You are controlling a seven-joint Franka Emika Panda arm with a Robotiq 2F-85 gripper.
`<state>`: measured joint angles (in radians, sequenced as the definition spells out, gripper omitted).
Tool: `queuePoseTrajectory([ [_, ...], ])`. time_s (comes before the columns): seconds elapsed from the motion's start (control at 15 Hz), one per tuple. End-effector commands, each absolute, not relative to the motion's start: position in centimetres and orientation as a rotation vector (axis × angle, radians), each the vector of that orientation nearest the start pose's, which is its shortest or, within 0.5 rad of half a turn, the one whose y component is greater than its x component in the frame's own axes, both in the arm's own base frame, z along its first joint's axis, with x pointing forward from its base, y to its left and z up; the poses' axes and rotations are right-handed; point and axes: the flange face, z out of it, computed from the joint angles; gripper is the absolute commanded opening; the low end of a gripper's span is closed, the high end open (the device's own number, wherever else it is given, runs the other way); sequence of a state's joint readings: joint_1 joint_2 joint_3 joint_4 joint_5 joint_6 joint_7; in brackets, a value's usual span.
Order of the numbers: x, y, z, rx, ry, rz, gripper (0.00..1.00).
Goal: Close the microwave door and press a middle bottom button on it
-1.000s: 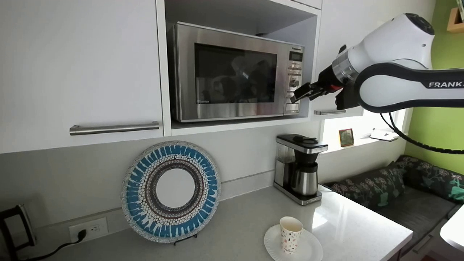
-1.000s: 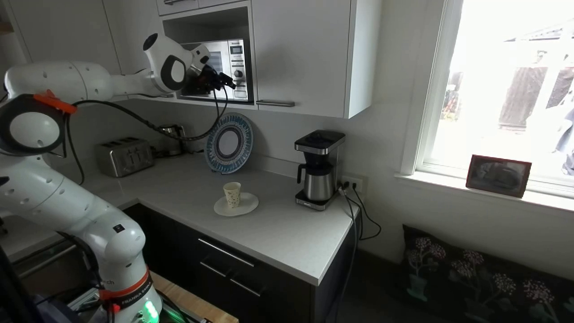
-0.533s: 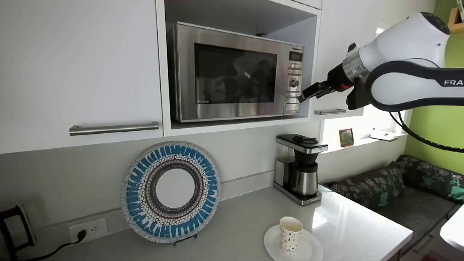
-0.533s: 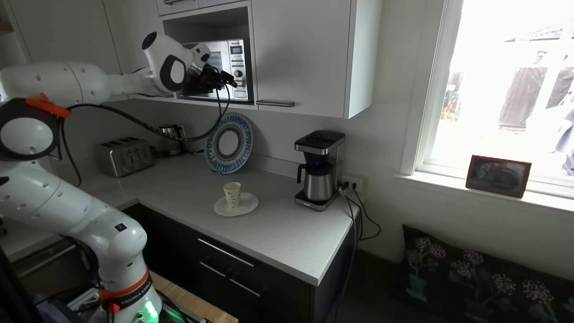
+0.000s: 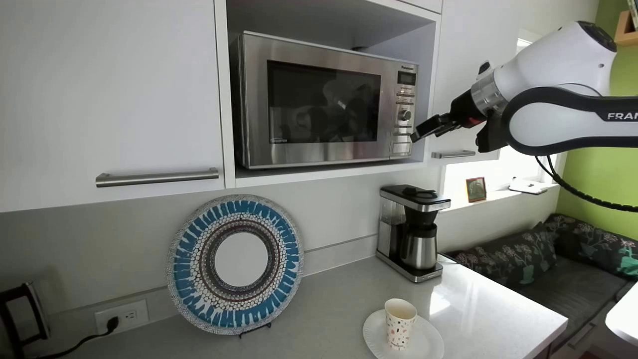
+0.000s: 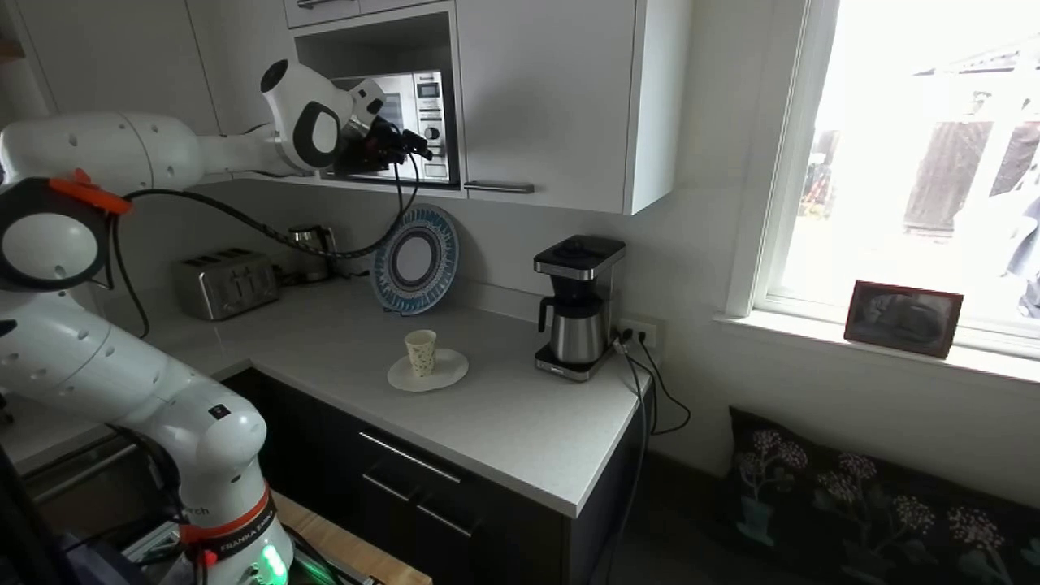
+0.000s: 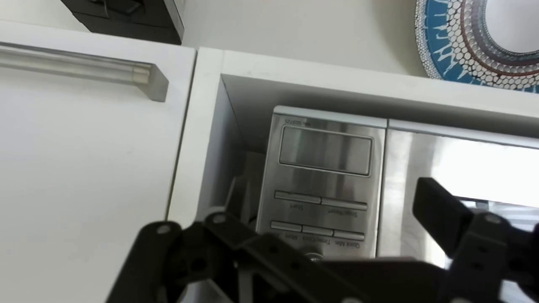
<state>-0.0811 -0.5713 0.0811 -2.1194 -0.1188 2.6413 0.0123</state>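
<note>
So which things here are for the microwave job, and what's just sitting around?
For the job: gripper, microwave, microwave door, control strip.

Just lying about: speckled cup, small white plate, round blue-patterned disc, coffee maker, toaster, framed picture, flowered cushion.

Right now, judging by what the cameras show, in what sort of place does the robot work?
Almost surely a kitchen, though whether in a home or an office I cannot tell. Three appliances show it: the Panasonic microwave, the drip coffee maker and the toaster.
</note>
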Motion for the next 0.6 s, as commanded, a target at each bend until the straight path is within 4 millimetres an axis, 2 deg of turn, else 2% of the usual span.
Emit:
queuePoseTrajectory([
  [0.0, 43.08, 0.89, 75.51, -2.803, -0.035, -1.700, 1.00],
  [0.13, 43.69, 0.72, 75.17, -2.795, -0.020, -1.689, 0.75],
  [0.53, 43.69, 1.00, 75.81, -2.692, 0.001, -1.807, 0.28],
])
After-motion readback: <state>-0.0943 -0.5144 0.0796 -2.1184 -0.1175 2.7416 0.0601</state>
